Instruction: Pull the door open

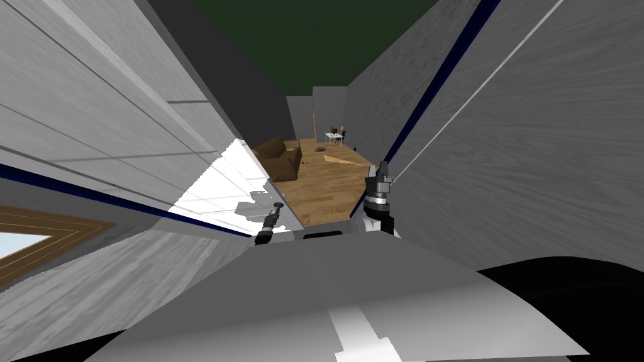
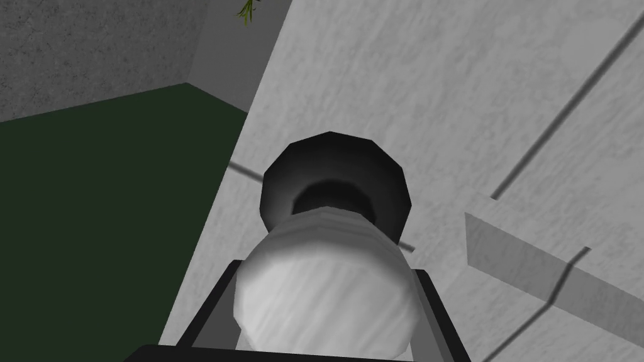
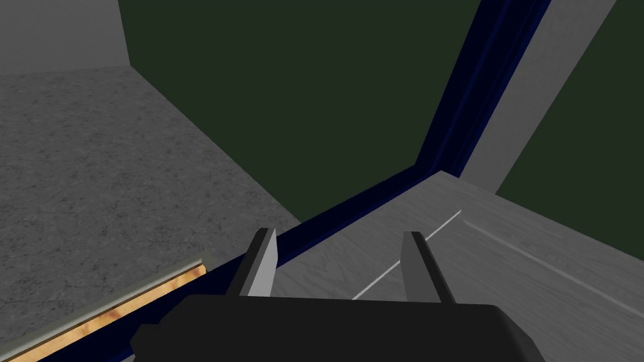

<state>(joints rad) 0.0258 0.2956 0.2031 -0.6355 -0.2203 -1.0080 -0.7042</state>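
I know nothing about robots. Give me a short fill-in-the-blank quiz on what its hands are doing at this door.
1. The left end effector is shut on the round ____ of the light grey door.
2. The right end effector holds nothing and is ____.
3. Through the opening, a brown ____ stands on the wooden floor.
Missing words: knob; open; sofa.

Hard white glare burns out the door beside its knob, crossed by jagged grey shadows; the rest of the door is dull grey. Past the door the wooden floor is warmly lit, and the walls splay outward.
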